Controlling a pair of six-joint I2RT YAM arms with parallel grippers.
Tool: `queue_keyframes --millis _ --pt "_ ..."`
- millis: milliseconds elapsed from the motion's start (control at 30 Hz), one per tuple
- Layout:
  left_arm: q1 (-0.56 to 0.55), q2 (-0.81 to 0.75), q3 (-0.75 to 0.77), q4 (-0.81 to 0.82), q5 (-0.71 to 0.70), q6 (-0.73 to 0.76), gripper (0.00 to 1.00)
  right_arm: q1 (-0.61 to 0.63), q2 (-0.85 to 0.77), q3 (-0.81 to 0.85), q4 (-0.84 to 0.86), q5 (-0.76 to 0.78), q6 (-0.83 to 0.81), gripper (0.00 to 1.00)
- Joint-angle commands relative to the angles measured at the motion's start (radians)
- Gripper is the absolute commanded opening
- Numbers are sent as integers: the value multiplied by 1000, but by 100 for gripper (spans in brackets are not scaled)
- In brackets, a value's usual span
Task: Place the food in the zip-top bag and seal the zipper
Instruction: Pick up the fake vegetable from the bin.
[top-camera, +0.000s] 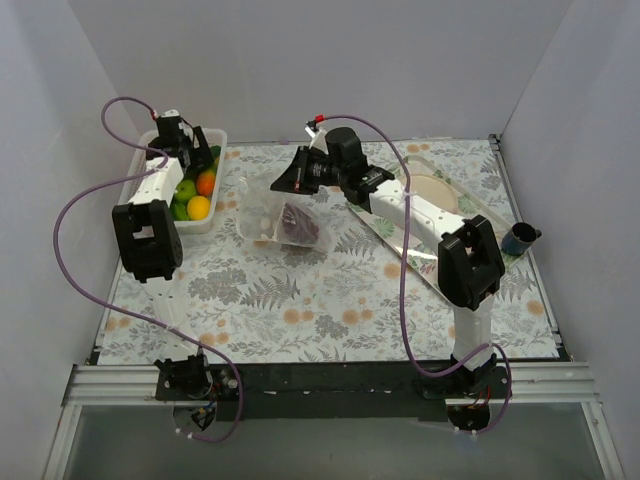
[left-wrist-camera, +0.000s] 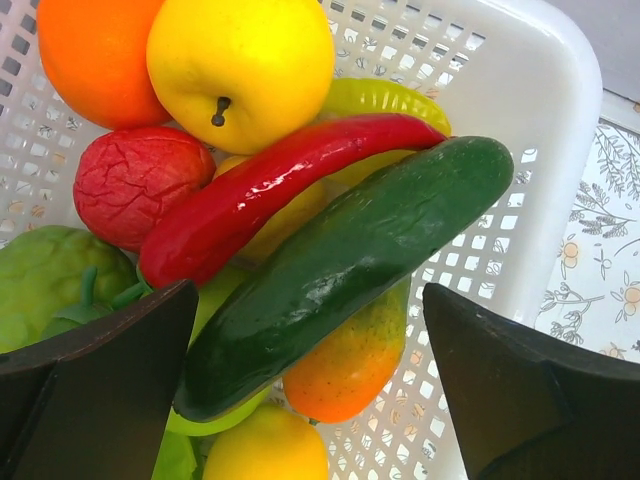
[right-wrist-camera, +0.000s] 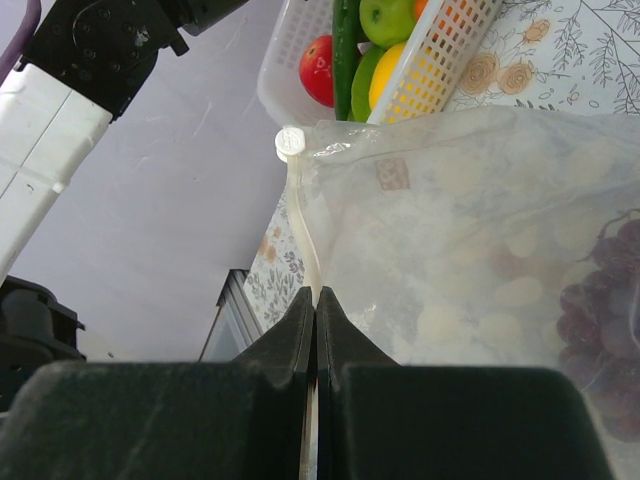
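Chilli (left-wrist-camera: 270, 185) against cucumber (left-wrist-camera: 350, 265), basket (left-wrist-camera: 520, 100) wall just beside.

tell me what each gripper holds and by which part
The right gripper pinches the zip-top bag by its zipper edge. The left gripper hangs open over the cucumber, holding nothing.

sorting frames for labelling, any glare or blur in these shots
Left wrist: sharp, with white glare streaks on the cucumber and red chili. Right wrist: the grapes look hazy through the zip-top bag. Top external: even light, soft shadows, the shiny tray mirrors light.
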Motion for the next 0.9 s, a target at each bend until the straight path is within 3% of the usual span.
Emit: queue_keyframes --millis 0,167,233,333,867 --pt "0 -64 5 6 -22 -12 93 12 -12 36 18 4 -5 1" --pt "-1 -37 42 2 -14 -9 80 15 -30 42 -14 24 -26 1" --pt "-7 -25 63 -10 -6 0 80 17 -33 42 -23 22 -28 1" --pt "-23 -17 68 -21 -25 17 89 21 -33 54 -30 25 -32 1" --pt "-93 61 75 -27 -269 100 90 38 -21 105 -89 24 -51 1"
